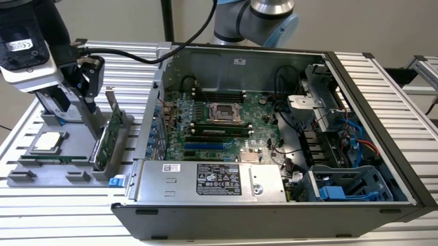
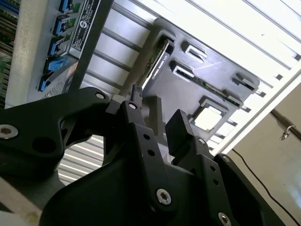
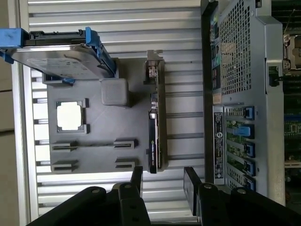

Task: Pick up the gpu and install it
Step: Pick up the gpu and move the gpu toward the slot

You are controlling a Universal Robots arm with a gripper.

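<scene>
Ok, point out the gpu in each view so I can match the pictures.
Exterior view: the gpu stands on edge in the grey holder, at the exterior view's left of the computer case.
First wrist view: gpu edge-on, between the processor chip and the case, near the open fingers.
Second wrist view: gpu edge-on in its slot, beyond the fingers.
Shared landmark: the square processor chip in the holder.

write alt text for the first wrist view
The gripper, jaws open, hovers near the gpu, which stands on edge in a grey tray. A hard drive and a processor chip share the tray, beside the computer case.
</scene>
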